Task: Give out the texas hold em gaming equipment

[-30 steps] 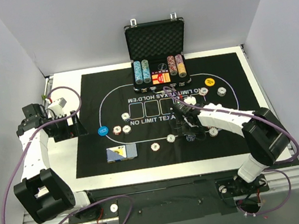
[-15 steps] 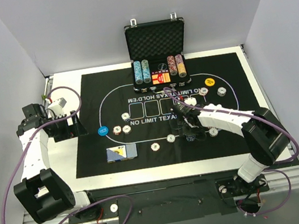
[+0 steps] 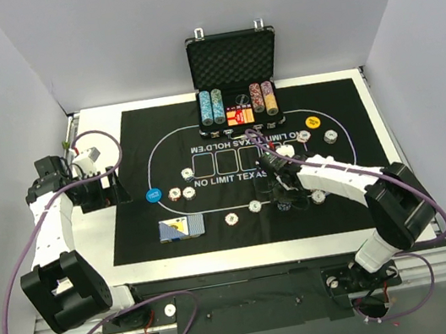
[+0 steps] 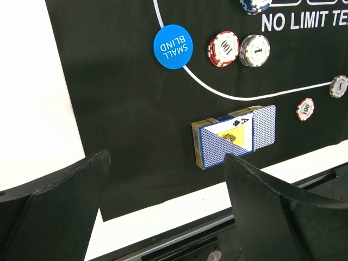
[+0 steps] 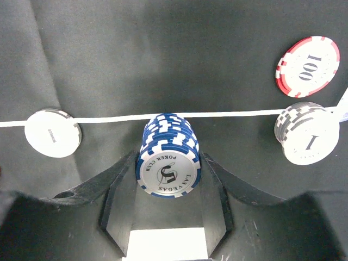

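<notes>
Left claw (image 4: 166, 157) wide apart; right claw (image 5: 168, 157) low, tight around blue chip stack (image 5: 167, 175).

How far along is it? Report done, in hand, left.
Done: small blind button, card deck and red 100 chip lie on the mat. In hand: right gripper clamps a blue chip stack. Left: chip rows sit in the case.

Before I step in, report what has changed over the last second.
The right arm's elbow drifted slightly toward the near right edge. Nothing was visibly taken hold of or let go. The right gripper stays over the blue chip stack, jaws flanking it. The left gripper, cards and laid-out chips are unmoved.
</notes>
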Motion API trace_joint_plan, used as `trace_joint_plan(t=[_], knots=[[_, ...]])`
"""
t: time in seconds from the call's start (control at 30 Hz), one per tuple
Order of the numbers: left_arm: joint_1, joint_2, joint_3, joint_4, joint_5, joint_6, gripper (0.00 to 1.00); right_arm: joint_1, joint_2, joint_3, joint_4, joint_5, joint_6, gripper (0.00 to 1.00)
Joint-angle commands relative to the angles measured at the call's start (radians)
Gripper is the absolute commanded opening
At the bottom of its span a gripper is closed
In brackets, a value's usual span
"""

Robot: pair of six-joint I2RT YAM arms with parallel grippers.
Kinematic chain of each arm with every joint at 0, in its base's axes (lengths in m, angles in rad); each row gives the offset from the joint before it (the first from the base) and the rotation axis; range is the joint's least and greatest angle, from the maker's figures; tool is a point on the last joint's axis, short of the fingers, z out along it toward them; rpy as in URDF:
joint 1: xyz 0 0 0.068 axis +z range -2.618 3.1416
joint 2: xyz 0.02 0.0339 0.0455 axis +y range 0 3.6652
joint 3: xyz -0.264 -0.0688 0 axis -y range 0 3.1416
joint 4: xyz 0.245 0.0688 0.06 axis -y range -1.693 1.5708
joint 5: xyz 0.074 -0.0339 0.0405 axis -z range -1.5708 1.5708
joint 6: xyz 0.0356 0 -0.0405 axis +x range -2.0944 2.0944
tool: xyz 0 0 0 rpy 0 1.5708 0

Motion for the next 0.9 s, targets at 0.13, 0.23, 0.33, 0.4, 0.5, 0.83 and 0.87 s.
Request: trace_joint_plan(t=[0.13,0.23,0.33,0.4,0.5,0.83,0.87], knots=[[0.008,-0.017,-0.001,0.029,0.018,-0.003,0.97,-0.003,-0.053,0.053,-0.079,0.024,-0.007,0.29],[0.007,-0.014,0.002,0.029,0.018,-0.003,0.97,-0.009,-0.059,0.080,-0.096,0.021,-0.013,0.28],[0.008,-0.014,0.005,0.026,0.017,-0.003,0.97,-0.049,-0.073,0.118,-0.119,0.006,-0.024,0.27],[0.008,-0.013,0.005,0.024,0.015,-0.002,0.97,-0.097,-0.070,0.160,-0.133,-0.008,-0.039,0.27],[0.008,-0.011,0.011,0.021,0.014,0.000,0.97,-0.184,-0.038,0.252,-0.147,-0.028,-0.059,0.26],[0.008,0.007,0.036,0.009,0.003,0.006,0.97,-0.520,0.301,0.556,-0.145,-0.037,-0.035,0.24],[0.008,0.012,0.039,0.006,0.002,0.009,0.97,-0.526,0.321,0.589,-0.145,-0.028,-0.035,0.24]])
